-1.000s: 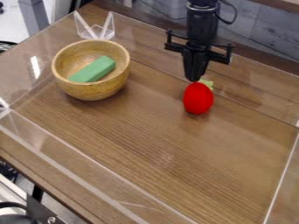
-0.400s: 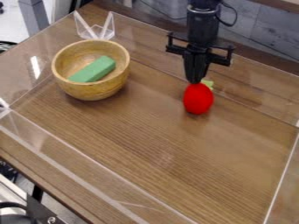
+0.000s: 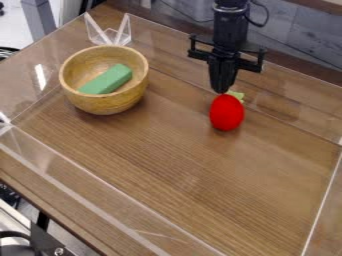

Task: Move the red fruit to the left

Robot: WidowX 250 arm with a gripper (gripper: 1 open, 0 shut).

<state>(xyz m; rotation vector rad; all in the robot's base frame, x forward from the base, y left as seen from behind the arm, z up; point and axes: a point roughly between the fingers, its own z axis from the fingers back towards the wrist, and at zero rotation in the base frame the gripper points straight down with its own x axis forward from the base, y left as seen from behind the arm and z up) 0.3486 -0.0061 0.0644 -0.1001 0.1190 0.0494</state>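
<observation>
The red fruit (image 3: 226, 113) is a small bright red rounded toy with a green top, resting on the wooden table right of centre. My black gripper (image 3: 226, 88) hangs straight down just above it, its tip at the fruit's green top. The fingers are pressed together, shut. Whether they pinch the green top I cannot tell; the fruit appears to rest on the table.
A wooden bowl (image 3: 104, 96) holding a green rectangular block (image 3: 106, 79) stands at the left. Clear plastic walls (image 3: 160, 232) ring the table's edges. Open wood surface lies between the bowl and the fruit and toward the front.
</observation>
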